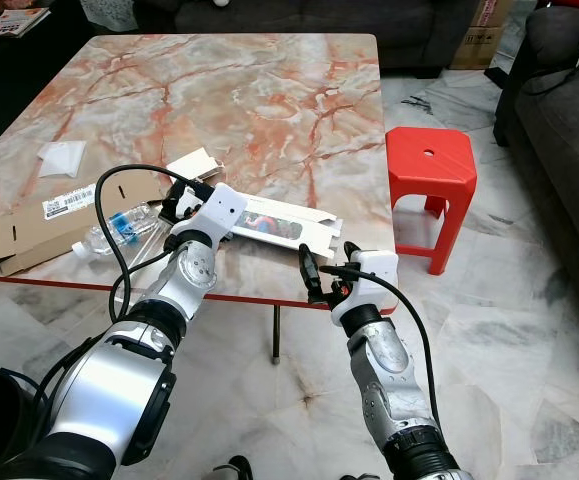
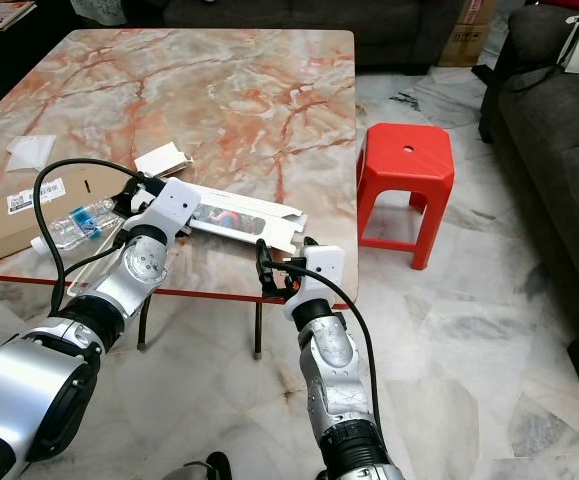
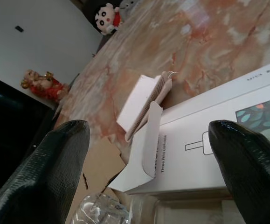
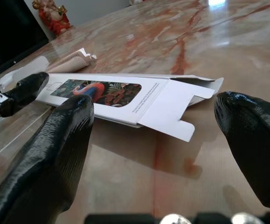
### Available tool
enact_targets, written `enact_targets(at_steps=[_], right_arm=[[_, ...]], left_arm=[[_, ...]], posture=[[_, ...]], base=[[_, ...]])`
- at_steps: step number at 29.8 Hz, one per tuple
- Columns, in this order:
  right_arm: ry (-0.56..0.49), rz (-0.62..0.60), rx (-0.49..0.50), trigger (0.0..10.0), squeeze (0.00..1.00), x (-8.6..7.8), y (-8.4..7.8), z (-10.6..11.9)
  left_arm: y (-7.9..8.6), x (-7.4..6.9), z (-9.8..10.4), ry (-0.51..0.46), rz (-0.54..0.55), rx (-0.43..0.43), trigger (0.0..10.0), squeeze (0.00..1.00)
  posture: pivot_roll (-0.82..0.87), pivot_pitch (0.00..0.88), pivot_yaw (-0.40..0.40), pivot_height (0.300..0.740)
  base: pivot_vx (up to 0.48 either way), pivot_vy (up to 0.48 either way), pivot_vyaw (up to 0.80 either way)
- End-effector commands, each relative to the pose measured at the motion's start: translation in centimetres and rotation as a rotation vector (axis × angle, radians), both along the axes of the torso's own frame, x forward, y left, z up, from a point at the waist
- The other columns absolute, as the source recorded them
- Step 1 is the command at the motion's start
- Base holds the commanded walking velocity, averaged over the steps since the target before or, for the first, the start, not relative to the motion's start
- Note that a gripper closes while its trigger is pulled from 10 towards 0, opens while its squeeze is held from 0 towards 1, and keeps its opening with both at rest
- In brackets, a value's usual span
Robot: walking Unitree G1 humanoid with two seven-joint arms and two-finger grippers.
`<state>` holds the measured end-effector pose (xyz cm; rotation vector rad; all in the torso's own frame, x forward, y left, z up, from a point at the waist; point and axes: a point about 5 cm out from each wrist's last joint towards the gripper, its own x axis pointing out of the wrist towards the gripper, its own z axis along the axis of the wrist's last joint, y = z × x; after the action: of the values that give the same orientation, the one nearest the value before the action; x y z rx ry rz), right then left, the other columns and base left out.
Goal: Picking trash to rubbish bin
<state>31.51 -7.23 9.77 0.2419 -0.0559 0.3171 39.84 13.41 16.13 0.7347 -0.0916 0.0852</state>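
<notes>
Marble table (image 1: 269, 90) carried the long white carton (image 1: 269, 222) near its front edge, left gripper (image 3: 148, 154) spread wide and empty over its flap end, right gripper (image 4: 153, 135) likewise open at the other; best closed squarely across the carton's width.

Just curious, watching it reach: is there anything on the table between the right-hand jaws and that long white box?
No. In the right wrist view only bare marble table lies between the open right gripper and the long white box, whose open end flap faces the gripper.
</notes>
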Motion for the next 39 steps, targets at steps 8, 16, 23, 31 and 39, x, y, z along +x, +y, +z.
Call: enact_targets(at_steps=[8,16,23,31,39], right_arm=[[0.002,0.014,0.003,10.0,0.0,-0.2,0.3,0.1],[0.002,0.014,0.001,10.0,0.0,-0.3,0.3,0.1],[0.004,0.016,0.002,10.0,0.0,-0.5,0.3,0.0],[0.007,0.016,0.002,10.0,0.0,-0.7,0.3,0.0],[0.01,0.016,0.0,10.0,0.0,-0.9,0.2,-0.1]], left_arm=[[0.8,-0.1,0.0,-0.01,0.029,0.05,10.0,0.0],[1.4,0.1,0.3,0.001,0.042,0.048,10.0,0.0],[1.5,0.3,0.8,-0.002,0.044,0.05,10.0,0.0],[1.9,0.6,1.6,-0.025,0.066,0.05,10.0,0.0],[2.2,0.8,2.2,-0.027,0.073,0.055,10.0,0.0]], posture=[[-0.11,0.158,0.039,0.74],[-0.11,0.163,0.037,0.74],[-0.12,0.168,0.034,0.74],[-0.12,0.171,0.031,0.74],[-0.13,0.179,0.03,0.74]], base=[[0.0,0.0,0.0],[0.0,0.0,0.0],[0.0,0.0,0.0],[0.0,0.0,0.0],[0.0,0.0,0.0]])
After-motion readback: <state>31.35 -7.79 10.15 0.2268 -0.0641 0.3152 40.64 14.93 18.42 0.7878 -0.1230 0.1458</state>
